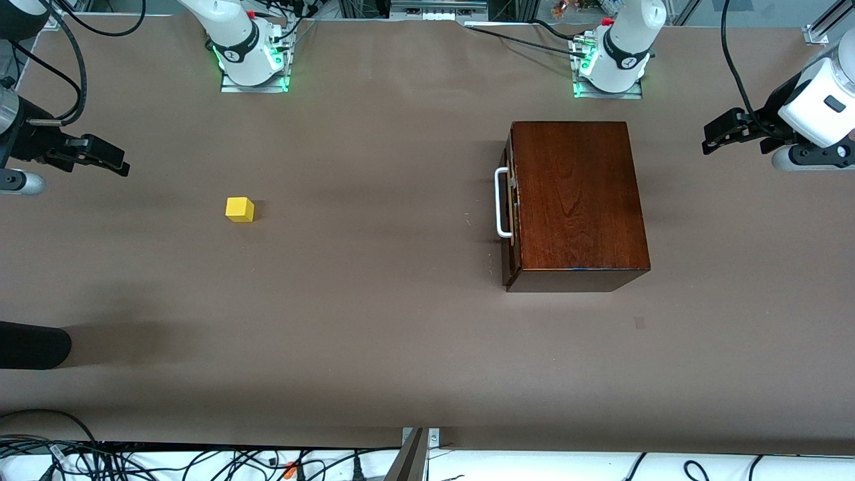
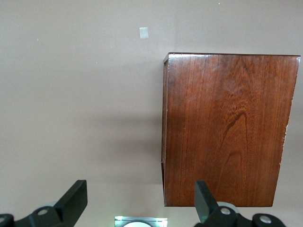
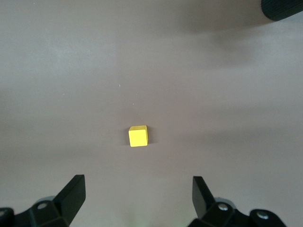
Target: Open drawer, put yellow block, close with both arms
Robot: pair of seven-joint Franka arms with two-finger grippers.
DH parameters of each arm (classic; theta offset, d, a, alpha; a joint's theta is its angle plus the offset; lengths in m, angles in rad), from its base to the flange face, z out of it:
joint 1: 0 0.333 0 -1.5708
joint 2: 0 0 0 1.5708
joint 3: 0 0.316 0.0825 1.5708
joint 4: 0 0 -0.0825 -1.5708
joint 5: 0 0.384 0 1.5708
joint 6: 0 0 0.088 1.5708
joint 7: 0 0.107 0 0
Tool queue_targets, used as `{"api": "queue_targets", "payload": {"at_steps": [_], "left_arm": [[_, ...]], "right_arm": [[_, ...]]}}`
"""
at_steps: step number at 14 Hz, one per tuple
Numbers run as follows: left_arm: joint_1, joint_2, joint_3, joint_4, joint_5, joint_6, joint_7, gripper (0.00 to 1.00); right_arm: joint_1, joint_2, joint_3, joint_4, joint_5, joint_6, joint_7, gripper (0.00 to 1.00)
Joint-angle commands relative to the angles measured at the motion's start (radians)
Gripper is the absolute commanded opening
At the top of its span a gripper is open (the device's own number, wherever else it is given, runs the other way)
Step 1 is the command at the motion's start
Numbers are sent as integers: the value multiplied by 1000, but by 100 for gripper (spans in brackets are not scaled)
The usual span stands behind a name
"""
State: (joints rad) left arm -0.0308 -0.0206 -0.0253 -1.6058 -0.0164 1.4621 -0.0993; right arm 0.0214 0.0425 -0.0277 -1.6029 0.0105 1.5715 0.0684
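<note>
Currently both sets of fingers stand wide, holding nothing: right gripper (image 3: pixel 137 196) above the yellow block (image 1: pixel 240 209), left gripper (image 2: pixel 139 201) beside the wooden box (image 1: pixel 578 200). Drawer (image 1: pixel 511 207) shut. I should hook its handle (image 1: pixel 501 203) squarely, then pull straight along the desk (image 1: pixel 374 321).

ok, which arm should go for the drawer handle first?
Left. The left gripper, open, hangs at the box's end of the table; the shut drawer's handle faces the block. The right gripper, open, hangs near that block.
</note>
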Motion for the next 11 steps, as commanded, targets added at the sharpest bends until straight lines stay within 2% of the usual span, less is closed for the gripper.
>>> {"api": "queue_targets", "payload": {"at_steps": [1, 11], "left_arm": [[-3, 4, -1, 20, 13, -20, 4, 100], [-3, 5, -1, 20, 9, -32, 3, 100]], "right_arm": [[-14, -3, 8, 15, 14, -13, 5, 100], [-14, -4, -11, 15, 14, -18, -7, 100]]}}
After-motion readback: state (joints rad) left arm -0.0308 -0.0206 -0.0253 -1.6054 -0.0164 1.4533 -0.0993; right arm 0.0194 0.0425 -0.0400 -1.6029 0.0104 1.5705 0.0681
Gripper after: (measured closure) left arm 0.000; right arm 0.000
